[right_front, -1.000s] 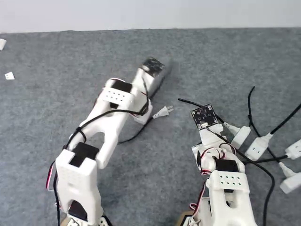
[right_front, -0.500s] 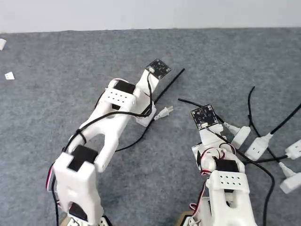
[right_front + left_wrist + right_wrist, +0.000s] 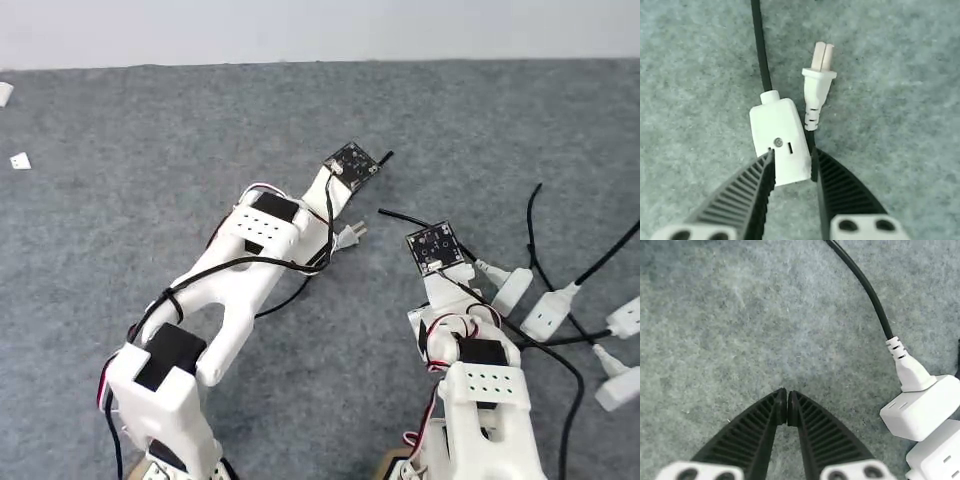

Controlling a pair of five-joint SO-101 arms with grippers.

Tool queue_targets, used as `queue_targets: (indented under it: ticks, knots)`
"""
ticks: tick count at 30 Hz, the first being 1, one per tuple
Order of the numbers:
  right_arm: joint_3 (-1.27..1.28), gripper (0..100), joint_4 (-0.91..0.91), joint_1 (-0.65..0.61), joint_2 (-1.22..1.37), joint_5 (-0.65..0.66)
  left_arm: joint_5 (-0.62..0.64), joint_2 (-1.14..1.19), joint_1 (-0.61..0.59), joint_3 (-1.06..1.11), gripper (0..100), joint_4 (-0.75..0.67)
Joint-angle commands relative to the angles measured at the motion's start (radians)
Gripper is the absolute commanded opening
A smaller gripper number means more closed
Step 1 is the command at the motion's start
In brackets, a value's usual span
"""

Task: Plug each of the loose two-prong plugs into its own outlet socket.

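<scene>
- High view: over the last second the left arm (image 3: 262,228) has swung toward the right edge of the bench (image 3: 120,120). A black cable (image 3: 386,157) now pokes out past its wrist toward the far edge. The loose plug (image 3: 348,236) stays mid-bench, now right at the arm's tip, with its cord (image 3: 285,300) trailing back under the arm. The right arm (image 3: 470,370) has not moved, and the other sockets (image 3: 545,315) sit clustered by the right edge.
- Left wrist view: the left gripper (image 3: 791,155) has its fingers (image 3: 752,195) open over the white outlet socket (image 3: 780,135). The plug lies just beside the socket and parallel to it. Its prongs (image 3: 820,56) point the same way as the socket's cable end, so the pair looks brought together but unmated. My guess is that one of them needs turning.
- Right wrist view: the right gripper (image 3: 786,407) hangs over bare bench, fingers (image 3: 747,440) together on nothing. A seated plug (image 3: 910,371) sits in a socket close by.
</scene>
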Motion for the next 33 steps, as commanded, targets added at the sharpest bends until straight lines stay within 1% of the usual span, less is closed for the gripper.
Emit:
queue_targets:
  ticks: [1, 4, 9, 13, 18, 20, 22, 24, 25, 30, 33]
  knots:
    - [-0.002, 0.9, -0.013, -0.010, -0.028, 0.014, -0.002, 0.029, -0.015, -0.048, 11, -0.021]
    - [-0.002, 0.9, -0.013, -0.010, -0.028, 0.014, -0.002, 0.095, -0.014, -0.081, 11, -0.009]
    - [-0.002, 0.9, -0.013, -0.010, -0.028, 0.015, -0.012, 0.143, -0.009, -0.148, 11, 0.106]
    - [-0.002, 0.9, -0.013, -0.010, -0.028, 0.015, -0.040, 0.153, -0.015, -0.150, 11, 0.114]
    - [-0.002, 0.9, -0.013, -0.010, -0.028, 0.015, -0.041, 0.161, -0.018, -0.151, 12, 0.132]
    - [-0.002, 0.9, -0.015, -0.010, -0.027, 0.015, -0.035, 0.163, -0.018, -0.163, 16, 0.137]
    - [-0.002, 0.9, -0.015, -0.010, -0.027, 0.015, 0.009, 0.163, -0.021, -0.173, 24, 0.138]
    - [-0.002, 0.9, -0.015, -0.010, -0.025, 0.015, 0.049, 0.163, -0.031, -0.176, 30, 0.132]
    - [-0.002, 0.9, -0.015, -0.010, -0.025, 0.015, 0.060, 0.163, -0.032, -0.177, 31, 0.129]
    - [-0.002, 0.9, -0.015, -0.010, -0.025, 0.015, 0.068, 0.163, -0.058, -0.177, 29, 0.057]
    - [-0.002, 0.9, -0.015, -0.010, -0.025, 0.015, 0.066, 0.163, -0.058, -0.174, 29, 0.064]
